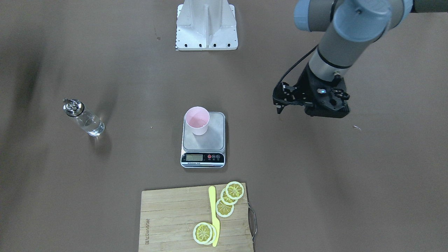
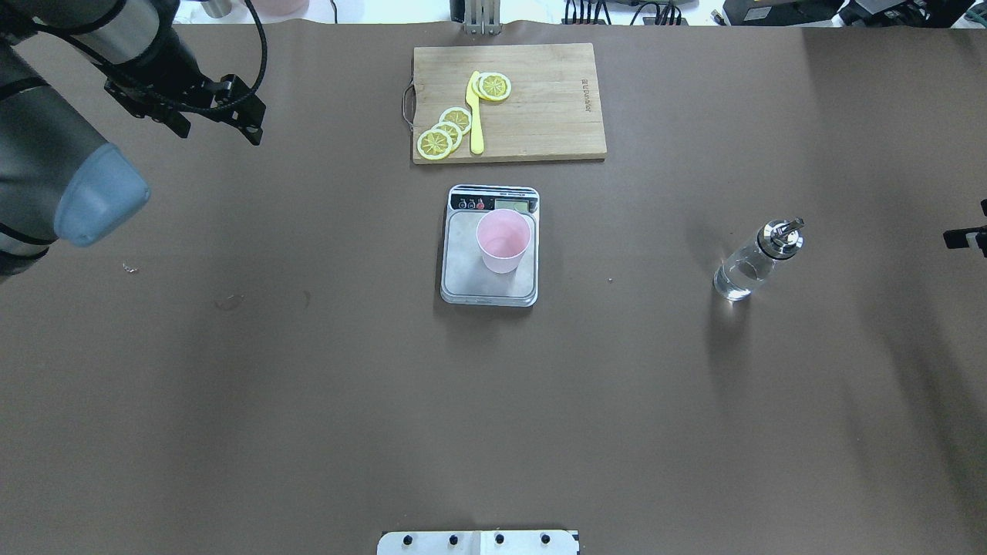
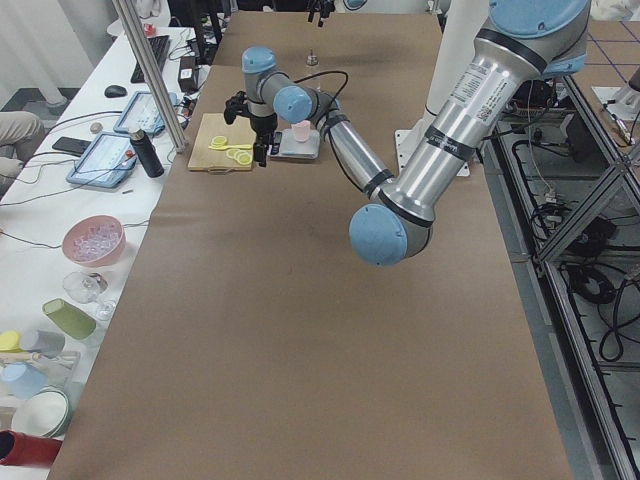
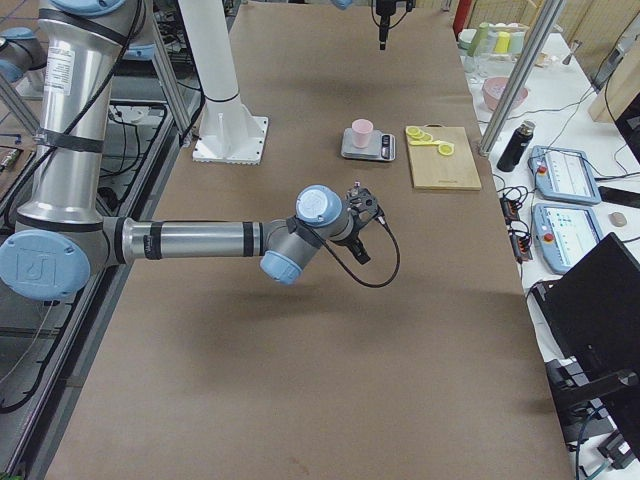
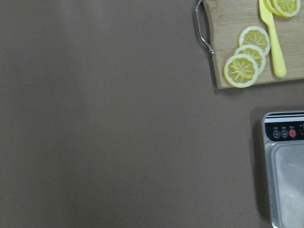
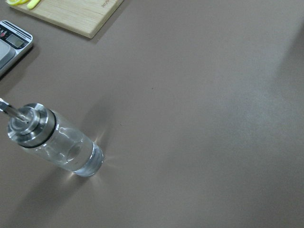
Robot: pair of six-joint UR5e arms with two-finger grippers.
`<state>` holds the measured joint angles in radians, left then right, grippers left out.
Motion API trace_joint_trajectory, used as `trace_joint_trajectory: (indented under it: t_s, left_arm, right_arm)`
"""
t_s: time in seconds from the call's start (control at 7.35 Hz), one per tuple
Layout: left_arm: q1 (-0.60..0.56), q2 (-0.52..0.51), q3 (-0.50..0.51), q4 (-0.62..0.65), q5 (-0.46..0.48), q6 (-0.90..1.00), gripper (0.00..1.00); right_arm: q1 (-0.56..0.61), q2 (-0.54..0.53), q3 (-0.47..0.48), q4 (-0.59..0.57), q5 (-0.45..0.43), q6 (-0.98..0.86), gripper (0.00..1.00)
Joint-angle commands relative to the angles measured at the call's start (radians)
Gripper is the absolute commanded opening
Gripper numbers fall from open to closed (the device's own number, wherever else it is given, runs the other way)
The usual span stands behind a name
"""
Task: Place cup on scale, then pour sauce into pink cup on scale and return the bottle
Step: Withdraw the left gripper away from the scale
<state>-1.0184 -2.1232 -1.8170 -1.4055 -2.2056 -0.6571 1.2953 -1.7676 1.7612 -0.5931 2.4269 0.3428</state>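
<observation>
The pale pink cup stands upright on the grey scale, away from its display end. The clear glass bottle with a metal spout stands upright on the table on my right side, clear liquid inside. It fills the lower left of the right wrist view. My left gripper hovers far to my left of the scale, open and empty. My right gripper shows only at the overhead view's edge, beside the bottle and apart from it; I cannot tell its jaws.
A wooden cutting board with several lemon slices and a yellow knife lies beyond the scale's display end. The white robot base sits at my edge of the table. Brown paper covers the table.
</observation>
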Motion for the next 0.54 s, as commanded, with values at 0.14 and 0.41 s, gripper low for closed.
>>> trace_joint_trajectory:
  t_s: [0.14,0.41]
  left_arm:
    - [-0.014,0.012,-0.001,0.002,-0.002,0.027,0.98]
    - [-0.014,0.012,0.001,0.005,0.000,0.027,0.98]
  right_arm:
    - [-0.051,-0.108,0.000,0.292,-0.177,0.022,0.98]
    - [-0.057,-0.122,-0.043,0.436,-0.239,0.010,0.98]
